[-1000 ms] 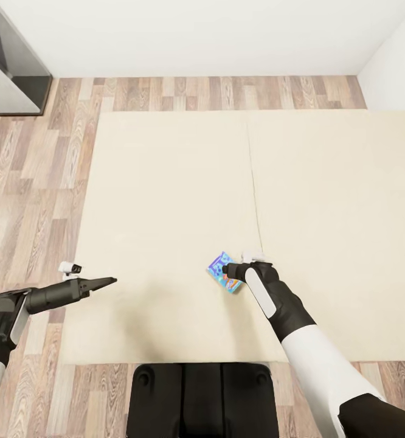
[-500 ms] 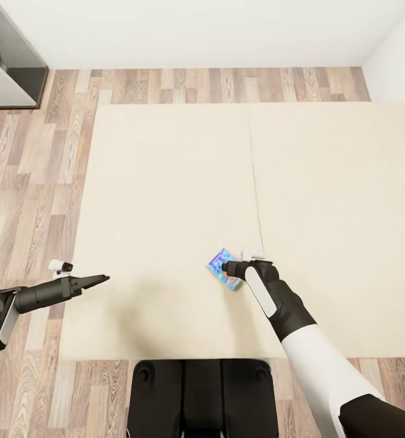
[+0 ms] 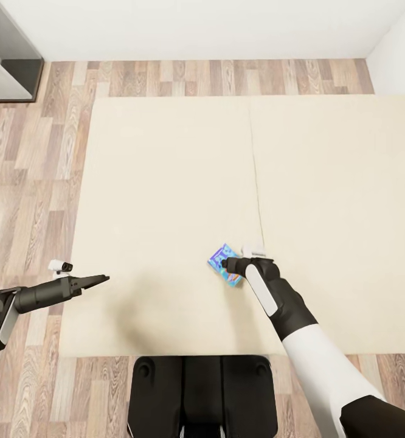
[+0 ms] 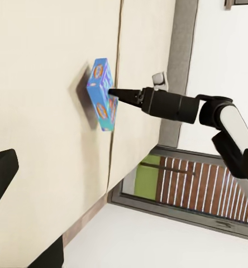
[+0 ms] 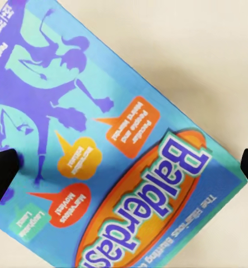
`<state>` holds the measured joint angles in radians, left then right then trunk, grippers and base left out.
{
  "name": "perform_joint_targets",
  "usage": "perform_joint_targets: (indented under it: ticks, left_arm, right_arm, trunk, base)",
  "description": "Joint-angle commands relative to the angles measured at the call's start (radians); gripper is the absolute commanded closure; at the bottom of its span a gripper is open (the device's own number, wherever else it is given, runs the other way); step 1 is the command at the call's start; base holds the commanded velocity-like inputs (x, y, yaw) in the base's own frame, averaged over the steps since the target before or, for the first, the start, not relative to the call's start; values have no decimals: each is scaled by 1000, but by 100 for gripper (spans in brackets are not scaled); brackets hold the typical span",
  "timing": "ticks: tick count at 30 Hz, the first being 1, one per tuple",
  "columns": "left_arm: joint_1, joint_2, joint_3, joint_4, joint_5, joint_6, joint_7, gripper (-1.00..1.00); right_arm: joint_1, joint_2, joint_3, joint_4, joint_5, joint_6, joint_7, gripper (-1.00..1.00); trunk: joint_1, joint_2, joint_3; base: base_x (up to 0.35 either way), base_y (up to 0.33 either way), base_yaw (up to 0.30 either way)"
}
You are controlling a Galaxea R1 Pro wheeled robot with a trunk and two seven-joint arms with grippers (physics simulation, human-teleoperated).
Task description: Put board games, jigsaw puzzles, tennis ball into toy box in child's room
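One blue board game [image 3: 221, 265] with cartoon print lies on the beige bed [image 3: 166, 182], near its front middle. My right gripper [image 3: 226, 266] is open over its printed face. From the left wrist view, the box [image 4: 101, 95] lies on the mattress and casts a shadow, with the right gripper [image 4: 114, 94] open at its printed face. Its printed face [image 5: 113, 145] reads "Balderdash" in the right wrist view, one dark fingertip [image 5: 1, 173] at either side. My left gripper [image 3: 104, 280] hovers open over the bed's left front edge, holding nothing.
Wood-plank floor [image 3: 38, 182] borders the bed at the left and far side. A dark-grey cabinet [image 3: 8, 67] stands at the far left by the white wall. My black base [image 3: 202, 395] sits against the bed's front edge.
The camera has shifted, so the bed sits a little higher in the picture. My left arm drew back toward the left. The right gripper stays open over the blue box.
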<state>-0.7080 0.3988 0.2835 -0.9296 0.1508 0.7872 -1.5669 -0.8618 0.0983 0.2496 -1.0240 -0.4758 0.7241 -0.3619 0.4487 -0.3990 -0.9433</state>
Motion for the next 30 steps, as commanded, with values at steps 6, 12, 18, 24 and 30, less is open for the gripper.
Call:
perform_joint_targets:
  ticks: [6,12,18,24,30]
  left_arm:
    - [0,0,-1,0,-1,11,-4,-100]
    - [0,0,-1,0,-1,11,-4,-100]
    - [0,0,-1,0,-2,11,-4,-100]
    - [0,0,-1,0,-2,11,-4,-100]
    - [0,0,-1,0,-2,11,-4,-100]
  right_arm:
    - [0,-3,3,36,-10,-4,-11,-100]
    - [-1,-8,2,27,-10,-4,-11,-100]
    - [-1,-11,3,12,-9,-3,-11,-100]
    - [0,-10,4,10,-9,-3,-11,-100]
    - [0,-6,5,10,-9,-2,-10,-100]
  trunk:
    - [1,-1,-11]
    - [1,-1,-15]
    - [1,-1,-15]
    - [1,-1,-15]
    - [1,-1,-15]
  base:
    - [0,0,0]
    - [0,0,0]
    - [0,0,0]
    - [0,0,0]
    - [0,0,0]
